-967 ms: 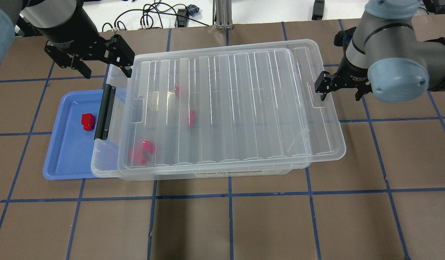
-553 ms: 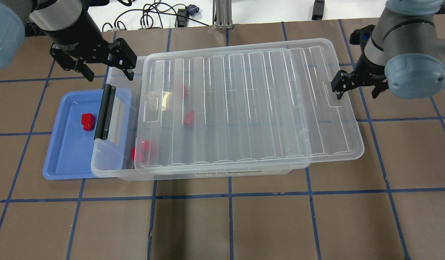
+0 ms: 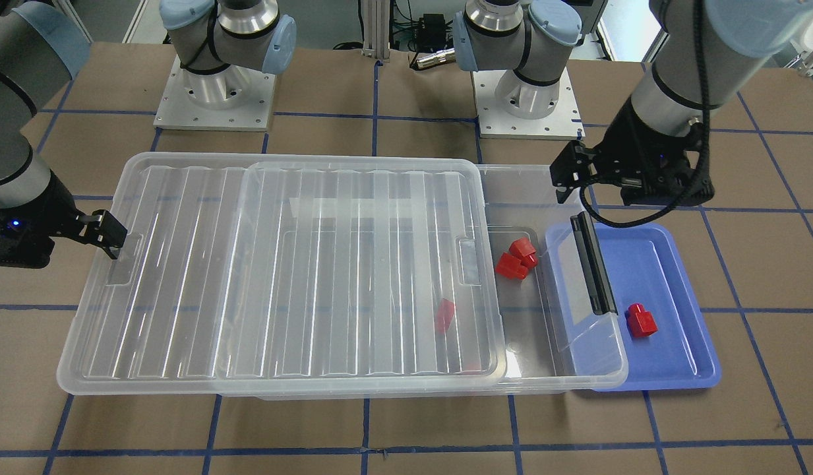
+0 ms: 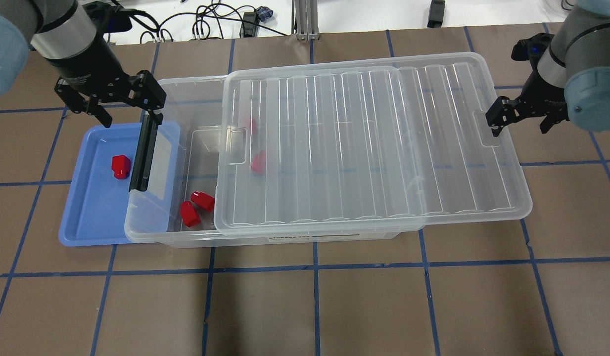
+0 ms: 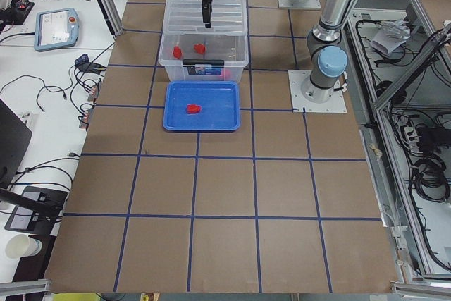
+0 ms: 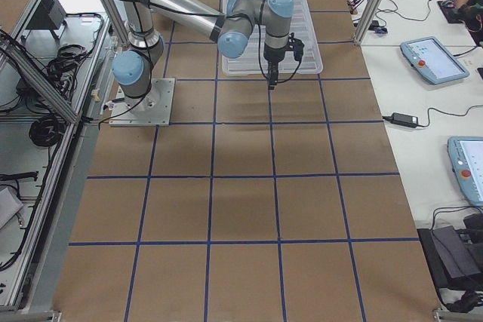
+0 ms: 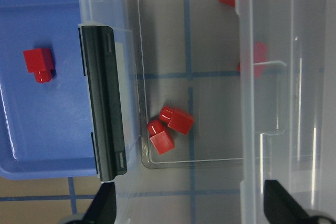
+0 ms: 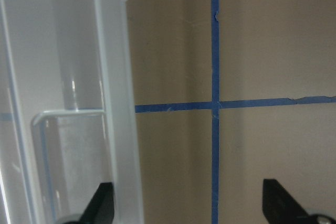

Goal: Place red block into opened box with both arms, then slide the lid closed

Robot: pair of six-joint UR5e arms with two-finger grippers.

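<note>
One red block point(image 4: 120, 166) point(image 3: 641, 320) point(image 7: 38, 64) lies in the blue tray point(image 4: 87, 217). The clear box point(image 4: 151, 232) point(image 3: 564, 369) is uncovered at its left end, where two more red blocks point(image 4: 195, 207) lie on its floor. Others show blurred under the lid point(image 4: 374, 143) point(image 3: 281, 264), which overhangs the box's right end. My left gripper point(image 4: 131, 111) point(image 7: 191, 208) is open above the box's black handle point(image 4: 144, 153) and holds nothing. My right gripper point(image 4: 520, 126) point(image 8: 191, 208) is open at the lid's right edge, with one finger in the handle notch.
The box's left end with the handle overlaps the blue tray's right side. Brown paper with blue tape lines point(image 4: 314, 296) covers the table. Cables point(image 4: 211, 22) lie beyond the far edge. The two arm bases point(image 3: 215, 99) stand behind the box.
The lid has slid right with my right gripper, uncovering the box's left end and two red blocks. My left gripper has shifted left and toward the handle.
</note>
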